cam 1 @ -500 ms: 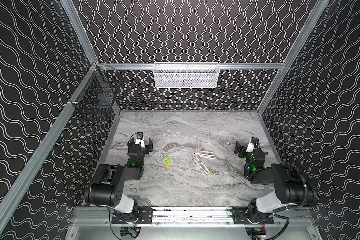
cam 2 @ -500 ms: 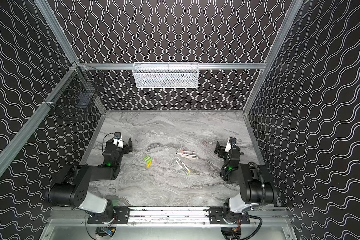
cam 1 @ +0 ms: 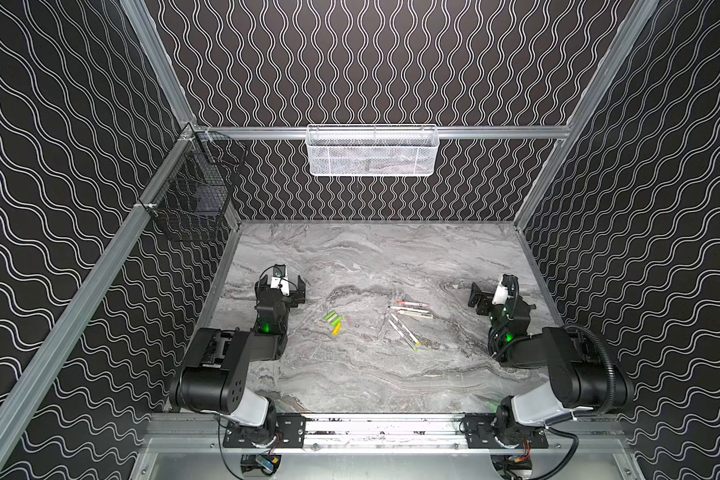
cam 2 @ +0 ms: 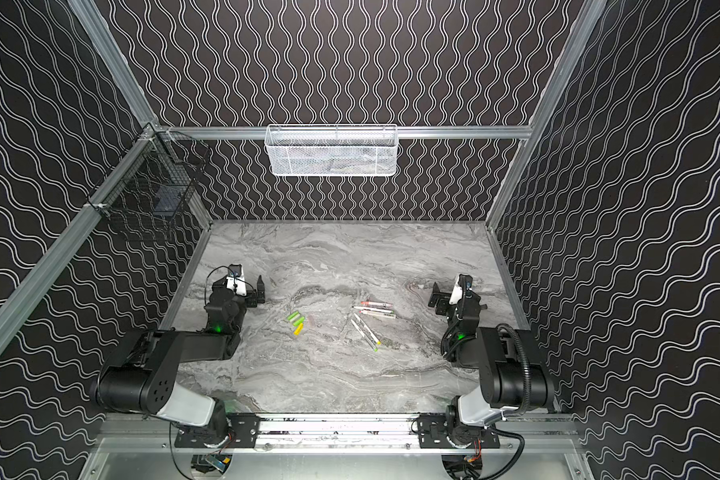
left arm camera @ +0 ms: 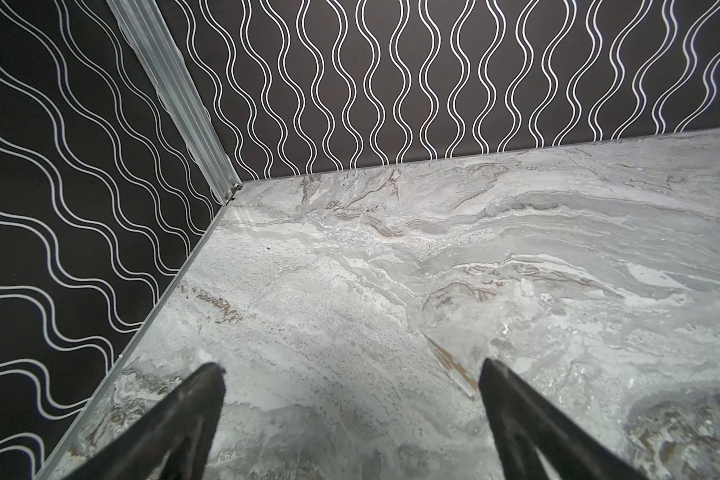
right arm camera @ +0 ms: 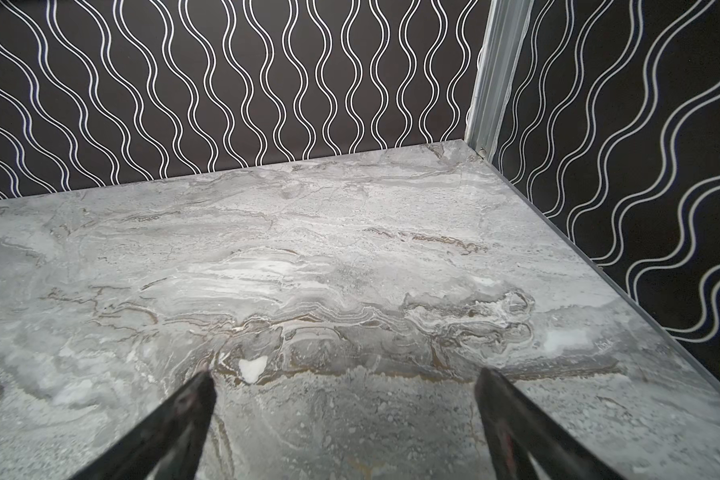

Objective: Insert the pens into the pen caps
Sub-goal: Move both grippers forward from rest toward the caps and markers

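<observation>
nothing is held yet. four pen caps (cam 1: 335, 322) lie in a tight cluster on the marble counter (cam 1: 350, 374): two lime green, one yellow, and one pale pink that nearly vanishes against the stone. the pens (cam 1: 408, 319) lie loose on the right-arm side of the caps, near but not touching them. three lie roughly level and two lie slanted, close side by side.

the left arm (cam 1: 269, 318) sits on the other side of the caps, near them and a bit toward the back wall. the left jaws stand wide apart, w/ only bare counter between them in the wrist view. the right arm (cam 1: 510, 318) is well apart from the caps, past the pens. the right jaws also stand wide apart, empty.

risks, as a guess:
- pens look far thinner than the jaws and lie flat, so a pinch may roll or flick one away, or drag its neighbour in the slanted pair.
- caps are packed tight, so closing on one prob. shoves the rest.
- pink cap is low contrast, easy to miss.
- colour mismatch poss. if pen & cap aren't paired.
- mating needs both on one axis. a tilted grip could jam the tip on the cap rim or pop the cap loose.
</observation>
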Controlling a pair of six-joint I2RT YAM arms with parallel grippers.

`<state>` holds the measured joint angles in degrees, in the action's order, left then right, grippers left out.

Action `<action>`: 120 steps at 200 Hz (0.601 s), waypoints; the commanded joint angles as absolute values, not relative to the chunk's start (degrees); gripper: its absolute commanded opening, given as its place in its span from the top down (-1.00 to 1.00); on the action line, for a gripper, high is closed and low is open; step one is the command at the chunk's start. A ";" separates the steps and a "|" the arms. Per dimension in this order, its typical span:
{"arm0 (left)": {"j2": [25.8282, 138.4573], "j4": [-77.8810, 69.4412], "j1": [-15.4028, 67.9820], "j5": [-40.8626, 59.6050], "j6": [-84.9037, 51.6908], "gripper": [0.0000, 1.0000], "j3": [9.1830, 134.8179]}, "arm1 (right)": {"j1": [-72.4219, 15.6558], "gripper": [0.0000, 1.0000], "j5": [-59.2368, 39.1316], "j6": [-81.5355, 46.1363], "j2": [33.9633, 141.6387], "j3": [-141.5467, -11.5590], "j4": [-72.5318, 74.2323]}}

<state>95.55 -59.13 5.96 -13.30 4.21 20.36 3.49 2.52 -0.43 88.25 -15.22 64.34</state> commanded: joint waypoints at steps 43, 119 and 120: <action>95.03 -60.53 5.80 -6.11 5.53 -0.97 20.20 | 3.34 -0.99 2.58 -0.14 88.14 -15.47 66.62; 90.16 -38.80 7.10 -16.15 4.01 -0.97 30.69 | 3.37 -1.00 2.66 -0.09 88.08 -15.45 66.62; 90.12 -38.51 7.20 -16.65 3.94 -0.98 30.81 | 3.40 -1.00 2.61 -0.13 88.11 -15.46 66.62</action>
<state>90.76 -48.88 6.31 -10.20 4.84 27.68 3.42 2.52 -0.43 88.25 -15.22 64.34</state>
